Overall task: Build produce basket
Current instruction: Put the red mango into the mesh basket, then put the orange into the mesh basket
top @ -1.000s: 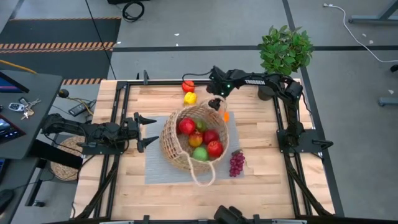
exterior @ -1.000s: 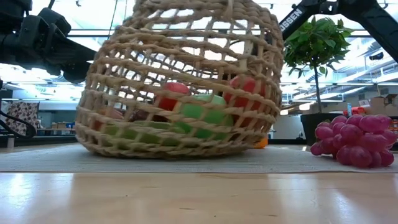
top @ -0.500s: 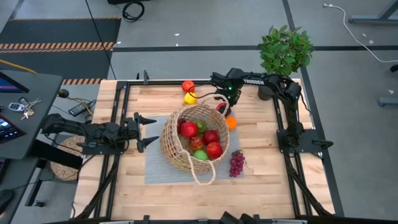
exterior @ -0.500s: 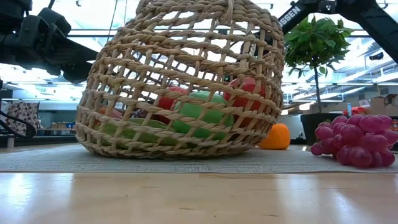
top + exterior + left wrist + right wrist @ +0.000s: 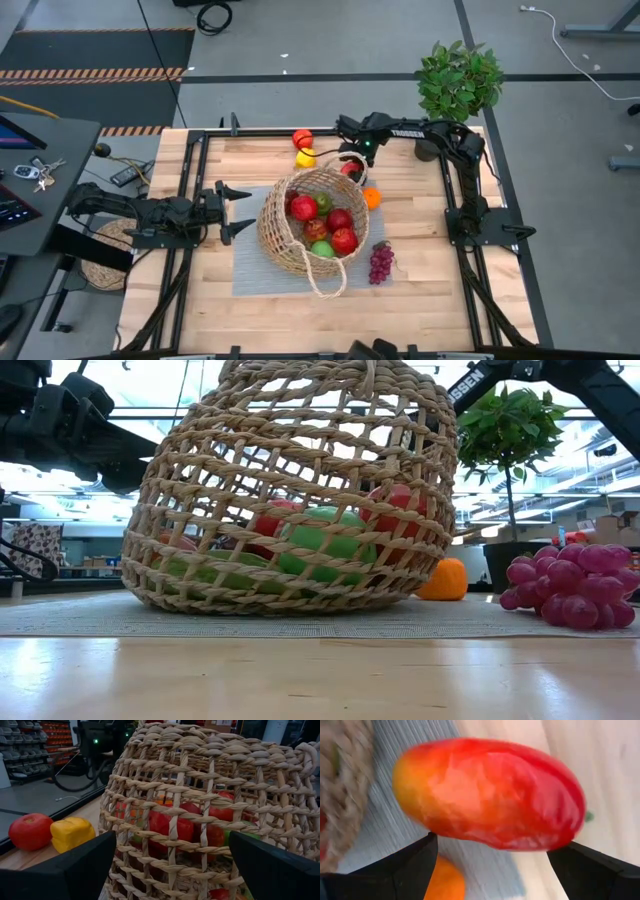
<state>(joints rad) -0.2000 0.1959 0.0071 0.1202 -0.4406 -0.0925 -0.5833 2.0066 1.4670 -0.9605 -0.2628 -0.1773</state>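
The tan wicker basket (image 5: 312, 222) lies tilted on a grey mat (image 5: 250, 272) and holds several red and green fruits. My right gripper (image 5: 350, 167) is at the basket's far rim, shut on a red-orange oval fruit (image 5: 490, 800). An orange piece (image 5: 372, 197) lies on the mat beside the basket. Purple grapes (image 5: 381, 263) lie at the mat's right edge. A red piece (image 5: 302, 138) and a yellow piece (image 5: 305, 157) lie on the table beyond the basket. My left gripper (image 5: 245, 210) is open, just left of the basket. My right gripper pinches the red-orange fruit across its middle (image 5: 470, 832) between its two fingers (image 5: 410, 865). The fingers come from above, pointing down, and lie across the fruit, whose two ends stick out on either side. The fruit is over the mat's far edge, beside the basket.
A potted green plant (image 5: 458, 80) stands at the table's far right corner. The basket's looped handle (image 5: 325, 280) lies toward the near edge. Bare wood lies along the near edge and the far left of the table.
The orange piece has rolled from under my right gripper toward the table's right, clear of the basket's side. The basket has rocked a little. My right gripper has stayed by the basket's far rim, and the red-orange fruit now shows between its fingers.
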